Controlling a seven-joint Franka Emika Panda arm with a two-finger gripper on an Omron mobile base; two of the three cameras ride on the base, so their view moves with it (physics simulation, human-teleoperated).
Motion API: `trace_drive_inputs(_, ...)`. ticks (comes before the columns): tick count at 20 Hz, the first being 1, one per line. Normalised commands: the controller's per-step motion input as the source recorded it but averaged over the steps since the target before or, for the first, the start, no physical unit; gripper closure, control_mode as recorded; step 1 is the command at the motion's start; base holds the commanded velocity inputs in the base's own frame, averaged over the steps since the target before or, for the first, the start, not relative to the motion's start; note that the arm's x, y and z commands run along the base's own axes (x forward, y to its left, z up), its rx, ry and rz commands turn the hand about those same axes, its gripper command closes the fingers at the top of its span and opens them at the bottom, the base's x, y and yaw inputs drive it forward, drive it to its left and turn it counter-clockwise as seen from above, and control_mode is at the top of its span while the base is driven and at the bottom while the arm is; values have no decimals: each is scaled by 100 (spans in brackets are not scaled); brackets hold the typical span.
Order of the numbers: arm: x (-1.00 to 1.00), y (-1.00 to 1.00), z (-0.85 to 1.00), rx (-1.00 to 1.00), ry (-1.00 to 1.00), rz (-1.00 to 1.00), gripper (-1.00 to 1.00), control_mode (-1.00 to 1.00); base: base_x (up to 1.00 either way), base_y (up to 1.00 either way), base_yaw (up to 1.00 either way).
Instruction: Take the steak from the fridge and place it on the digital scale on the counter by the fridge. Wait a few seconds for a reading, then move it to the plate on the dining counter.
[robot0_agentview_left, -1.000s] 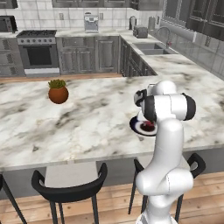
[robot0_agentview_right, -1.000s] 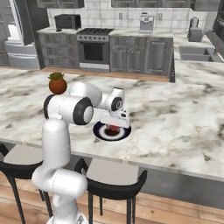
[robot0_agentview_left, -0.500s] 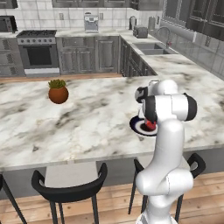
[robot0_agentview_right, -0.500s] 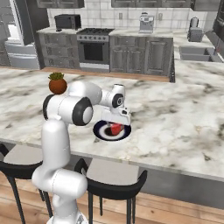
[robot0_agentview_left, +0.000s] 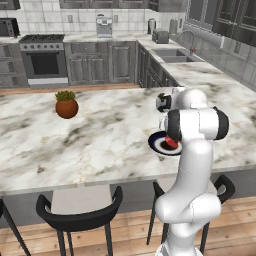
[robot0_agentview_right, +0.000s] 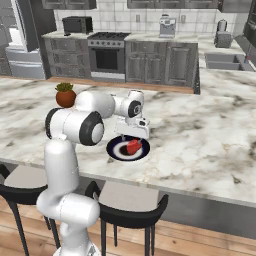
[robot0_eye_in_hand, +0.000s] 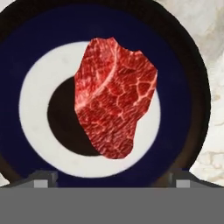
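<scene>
The steak (robot0_eye_in_hand: 113, 98), a red marbled lump, lies on the plate (robot0_eye_in_hand: 26, 57), partly over its dark middle and white ring. The plate (robot0_agentview_right: 116, 152) sits on the dining counter (robot0_agentview_right: 200, 135) near its front edge. My gripper (robot0_eye_in_hand: 113, 179) hangs directly above the steak, open, its two fingertips (robot0_eye_in_hand: 43, 177) wide apart at either side of the plate and touching nothing. In the right base view the gripper (robot0_agentview_right: 132, 136) points down just over the steak (robot0_agentview_right: 133, 146). From the left, the steak (robot0_agentview_left: 171, 143) and plate (robot0_agentview_left: 156, 145) peek out beside my arm. The digital scale is out of view.
A brown pot with a green plant (robot0_agentview_left: 66, 106) stands on the dining counter to the left of the plate. Black stools (robot0_agentview_left: 80, 210) line the counter's near side. Behind are the stove (robot0_agentview_right: 106, 55), grey cabinets and a sink (robot0_agentview_left: 172, 55). The fridge (robot0_agentview_right: 17, 45) shows at far left.
The gripper's jaws have spread from nearly shut to wide open, letting the steak go onto the plate. The arm has lifted the gripper up from the steak.
</scene>
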Motion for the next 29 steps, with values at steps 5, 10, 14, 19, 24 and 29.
trace_drive_inputs(5, -90, 0, 58, 0, 0, 0, -100, -100, 0, 0, 0)
trace_drive_inputs(10, -100, 0, 53, 0, 0, 0, -100, -100, 0, 0, 0)
trace_drive_inputs(14, -100, 11, 39, 0, 0, 0, -100, -100, 0, 0, 0)
trace_drive_inputs(19, -100, 40, 45, 0, -3, 0, -100, -100, 0, 0, 0)
trace_drive_inputs(24, -99, 41, 67, 0, -12, 0, -100, -100, 0, 0, 0)
trace_drive_inputs(29, -92, 19, 75, 0, -9, 0, -100, -100, 0, 0, 0)
